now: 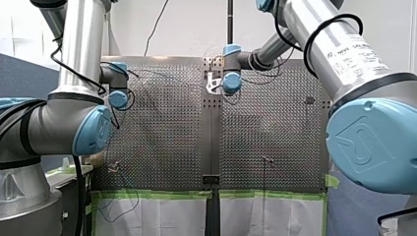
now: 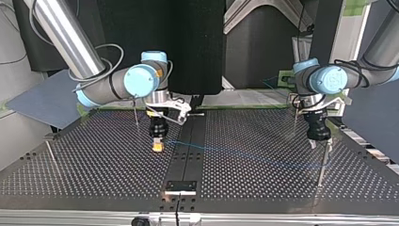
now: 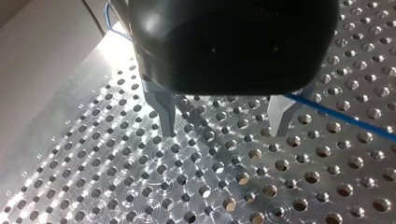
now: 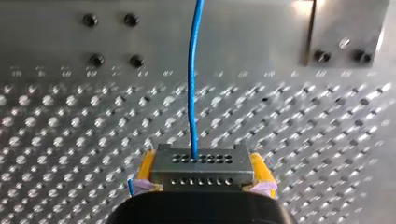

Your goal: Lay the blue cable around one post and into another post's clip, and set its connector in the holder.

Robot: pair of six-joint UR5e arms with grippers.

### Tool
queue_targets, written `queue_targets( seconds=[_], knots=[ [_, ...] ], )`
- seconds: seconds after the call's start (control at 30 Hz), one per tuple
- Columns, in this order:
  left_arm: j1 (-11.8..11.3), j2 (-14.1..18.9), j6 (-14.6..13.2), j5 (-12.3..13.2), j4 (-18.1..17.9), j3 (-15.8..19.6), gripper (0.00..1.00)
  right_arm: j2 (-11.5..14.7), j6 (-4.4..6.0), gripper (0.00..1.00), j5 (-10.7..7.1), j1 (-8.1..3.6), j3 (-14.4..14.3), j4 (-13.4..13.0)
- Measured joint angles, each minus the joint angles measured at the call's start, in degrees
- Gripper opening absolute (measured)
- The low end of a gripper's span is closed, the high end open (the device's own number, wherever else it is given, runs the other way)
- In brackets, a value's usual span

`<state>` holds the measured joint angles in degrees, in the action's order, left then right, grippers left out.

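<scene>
Pinching the grey perforated connector (image 4: 201, 164) of the thin blue cable (image 4: 192, 84) is my right gripper (image 4: 203, 173). My left gripper (image 3: 223, 119) stands spread.

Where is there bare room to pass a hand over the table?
Bare perforated table lies at the top view's lower left, between the edge post and the holder, and at its lower right, below the blue cable. Crowded: the middle, where my right gripper holds the connector, and around my left gripper.

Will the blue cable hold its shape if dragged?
Probably not: the cable is thin, likely limp and light, trailing from the connector in my right end effector. It leaves the connector straight, so perhaps slightly springy there.
</scene>
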<state>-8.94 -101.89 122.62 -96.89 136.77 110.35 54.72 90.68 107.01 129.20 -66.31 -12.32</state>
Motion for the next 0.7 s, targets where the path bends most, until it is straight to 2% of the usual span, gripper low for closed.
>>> queue_targets(
  seconds=[0.17, 0.43, 0.57, 0.7],
  knots=[
    [0.1, 0.0, -0.2, -0.1, 0.1, 0.0, 1.0, 0.0, 0.38, 0.02, 1.75, -0.8, -2.4, -2.5],
    [0.8, 0.0, -0.5, -0.5, 0.2, 0.0, 1.0, -1.0, 0.08, 0.02, 4.6, -1.92, -6.1, -6.1],
    [1.2, 0.0, -0.5, -0.5, 0.2, 0.0, 1.0, -2.6, 0.96, 0.02, 5.56, -2.1, -7.9, -7.9],
    [1.3, 0.0, -0.6, -0.6, 0.3, 0.0, 1.0, -4.7, 1.82, 0.02, 7.46, -2.16, -10.1, -10.1]
  ],
)
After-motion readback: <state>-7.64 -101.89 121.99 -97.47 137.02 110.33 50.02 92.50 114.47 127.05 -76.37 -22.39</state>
